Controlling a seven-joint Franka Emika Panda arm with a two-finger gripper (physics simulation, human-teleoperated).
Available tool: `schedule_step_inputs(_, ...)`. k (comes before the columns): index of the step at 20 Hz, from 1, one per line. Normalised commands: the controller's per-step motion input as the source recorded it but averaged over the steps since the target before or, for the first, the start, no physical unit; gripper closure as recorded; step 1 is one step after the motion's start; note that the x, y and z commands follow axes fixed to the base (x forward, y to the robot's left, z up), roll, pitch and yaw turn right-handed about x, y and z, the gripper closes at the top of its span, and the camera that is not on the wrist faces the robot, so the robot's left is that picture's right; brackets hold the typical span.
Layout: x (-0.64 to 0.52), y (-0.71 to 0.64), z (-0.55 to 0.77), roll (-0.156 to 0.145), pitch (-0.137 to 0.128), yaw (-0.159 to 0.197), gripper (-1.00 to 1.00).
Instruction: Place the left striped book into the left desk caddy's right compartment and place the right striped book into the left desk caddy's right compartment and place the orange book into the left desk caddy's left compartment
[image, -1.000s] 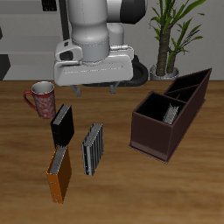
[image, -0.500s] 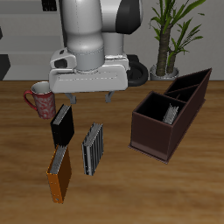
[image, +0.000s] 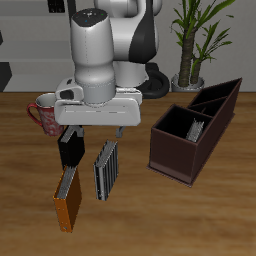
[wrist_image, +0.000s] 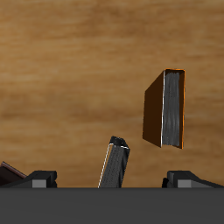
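From the exterior view, the gripper (image: 95, 128) hung with fingers spread and empty above the right striped book (image: 105, 169), which stood on edge on the table beside the orange book (image: 67, 199); the desk caddy (image: 193, 136) sat well apart, one striped book apparently already in it. In the wrist view, the orange book (wrist_image: 172, 108) and the striped one (wrist_image: 115, 163) showed as thin upright slabs; each looked stiff, light and easily tipped, best pinched across the covers near the top edge.

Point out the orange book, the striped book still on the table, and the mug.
orange book (image: 67, 208): exterior view, on its orange cover near the lower end.
striped book (image: 105, 172): exterior view, middle of its striped cover.
mug (image: 46, 114): exterior view, on its red outer wall beside the handle.
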Motion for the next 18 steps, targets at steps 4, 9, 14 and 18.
schedule_step_inputs(4,0.00,0.02,-0.29,-0.009,0.010,-0.043,-1.00)
schedule_step_inputs(9,-0.04,-0.02,-0.34,-0.035,-0.017,-0.076,-1.00)
schedule_step_inputs(14,-0.11,0.00,-0.27,-0.008,-0.011,-0.048,-1.00)
schedule_step_inputs(18,-0.04,-0.02,-0.28,-0.011,0.019,-0.034,-1.00)
